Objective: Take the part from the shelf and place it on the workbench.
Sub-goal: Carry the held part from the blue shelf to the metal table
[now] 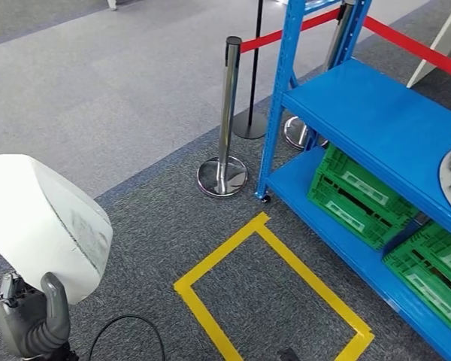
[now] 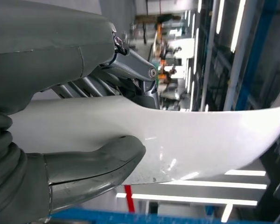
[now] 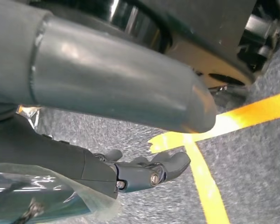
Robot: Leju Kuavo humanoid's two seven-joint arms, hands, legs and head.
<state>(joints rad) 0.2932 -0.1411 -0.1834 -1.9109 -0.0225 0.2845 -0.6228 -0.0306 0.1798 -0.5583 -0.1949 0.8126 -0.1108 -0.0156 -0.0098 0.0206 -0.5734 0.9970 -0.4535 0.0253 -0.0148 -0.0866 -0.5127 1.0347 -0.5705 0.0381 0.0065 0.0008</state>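
Head view: left hand (image 1: 33, 320) low at the frame's left, holding a white curved panel part (image 1: 44, 222) upright above it, clear of the blue shelf (image 1: 382, 124), probably for carrying. Green crates (image 1: 359, 197) sit on the lower tier; yellow floor tape (image 1: 279, 256) likely marks a standing spot. No worktop seen.

Left wrist view: thumb (image 2: 96, 163) and fingers (image 2: 131, 70) clamp the panel's edge from opposite faces.

Right wrist view: right hand (image 3: 142, 170) hangs over carpet, fingers extended, holding nothing.
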